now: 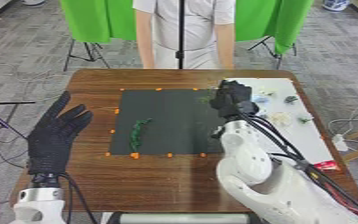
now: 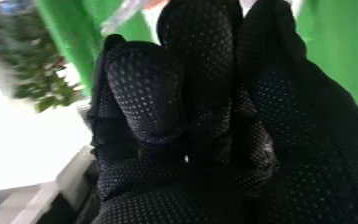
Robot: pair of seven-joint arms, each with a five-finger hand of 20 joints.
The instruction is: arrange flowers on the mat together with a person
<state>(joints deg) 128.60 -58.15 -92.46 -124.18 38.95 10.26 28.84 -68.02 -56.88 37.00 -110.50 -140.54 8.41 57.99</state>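
Observation:
The dark mat [image 1: 171, 125] lies mid-table, with a long green sprig [image 1: 137, 134] placed lengthwise on its left part. My right hand [image 1: 232, 96] is over the mat's far right corner, beside the white sheet; faint greenery [image 1: 206, 100] shows just left of it. In the right wrist view, the black glove of my right hand [image 2: 189, 115] covers most of what lies behind, and a blurred leafy green plant [image 2: 35, 60] appears against white. I cannot tell whether this hand holds anything. Left of the mat, my left hand [image 1: 55, 137] is open, fingers straight and thumb apart.
On the right, the white sheet [image 1: 313, 137] bears a pale flower [image 1: 281, 118], a dark green piece [image 1: 291, 99] and other small pieces. A red item [image 1: 326, 165] lies by its near edge. Orange markers line the mat. Someone stands at the far edge, behind a dark pole.

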